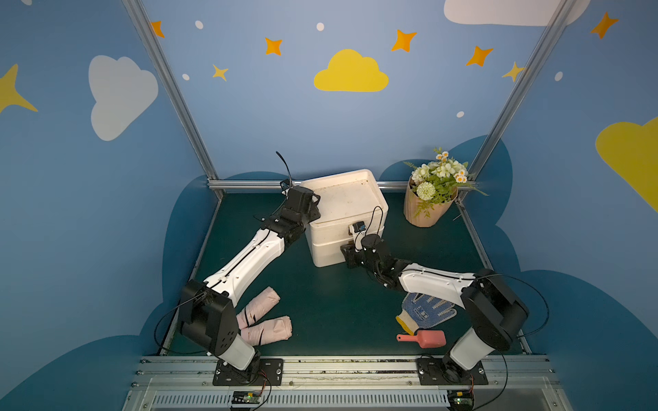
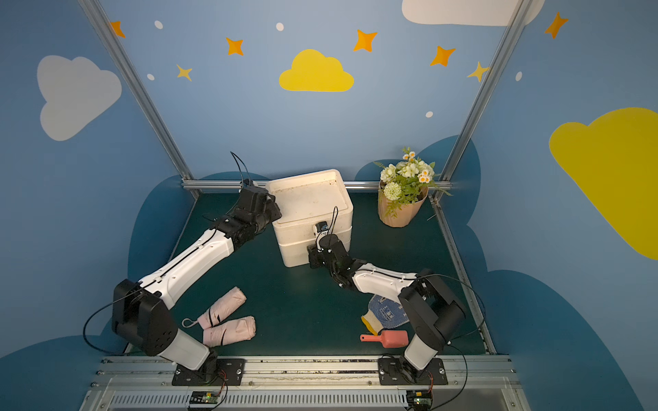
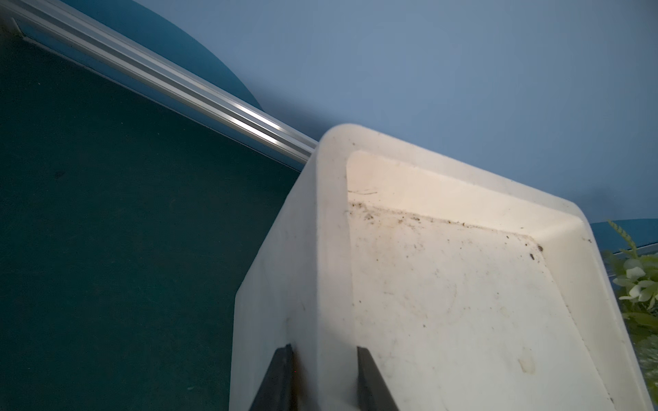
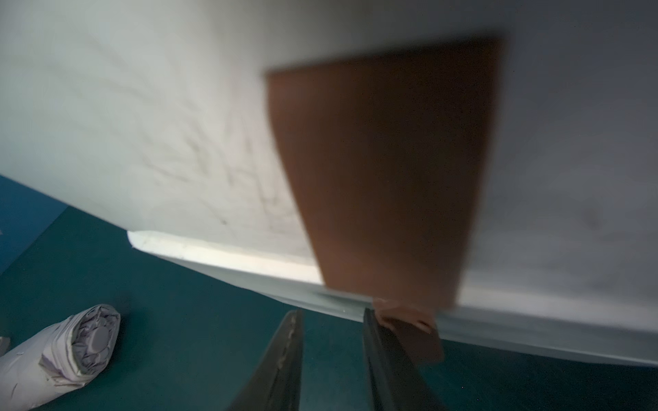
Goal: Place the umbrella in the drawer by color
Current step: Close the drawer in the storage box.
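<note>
Left gripper (image 3: 323, 350) pinches the white drawer box (image 1: 325, 249) top rim, right gripper (image 4: 331, 314) jaws slightly spread beside its brown tab (image 4: 406, 320), two pink folded umbrellas (image 1: 267, 329) on the mat.

- We see the drawer box (image 1: 327, 245) at the tabletop's (image 1: 320, 302) back, with the flowerpot (image 1: 423, 210) to its right.
- Front left, the far umbrella (image 1: 261, 306) lies behind the near umbrella (image 1: 270, 329).
- Front right, the scoop (image 1: 427, 338) lies before the glove (image 1: 425, 311).

Bare mat (image 1: 327, 302) is lying open straight before the drawer box (image 1: 341, 203); umbrellas (image 1: 267, 329), glove (image 1: 427, 311) and scoop (image 1: 427, 338) are flanking that lane.
</note>
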`<action>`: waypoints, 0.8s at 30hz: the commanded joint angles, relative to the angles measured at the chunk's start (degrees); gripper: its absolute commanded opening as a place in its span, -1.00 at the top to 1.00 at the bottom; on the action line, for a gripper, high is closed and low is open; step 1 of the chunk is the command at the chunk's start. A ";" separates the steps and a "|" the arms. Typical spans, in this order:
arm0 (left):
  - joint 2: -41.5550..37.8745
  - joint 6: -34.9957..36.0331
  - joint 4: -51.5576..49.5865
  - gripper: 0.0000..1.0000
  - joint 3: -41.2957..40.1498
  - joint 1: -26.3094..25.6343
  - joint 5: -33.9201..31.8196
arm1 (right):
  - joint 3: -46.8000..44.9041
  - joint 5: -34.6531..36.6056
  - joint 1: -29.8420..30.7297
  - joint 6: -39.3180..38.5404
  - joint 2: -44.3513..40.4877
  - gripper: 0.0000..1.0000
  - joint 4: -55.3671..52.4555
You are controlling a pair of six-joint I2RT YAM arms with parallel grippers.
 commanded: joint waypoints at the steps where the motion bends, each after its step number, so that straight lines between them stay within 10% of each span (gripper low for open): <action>1: 0.45 -2.17 -6.95 0.94 -2.36 -3.33 22.62 | 1.88 0.56 -2.16 -1.71 2.13 0.31 16.31; 13: -2.61 -6.41 -7.15 0.95 -4.54 -3.09 16.25 | -7.39 2.24 -0.53 0.26 -2.72 0.28 22.85; 24: -4.01 -10.09 -10.18 0.92 -4.54 -2.78 9.36 | -13.36 -3.41 0.63 7.89 -11.73 0.25 3.82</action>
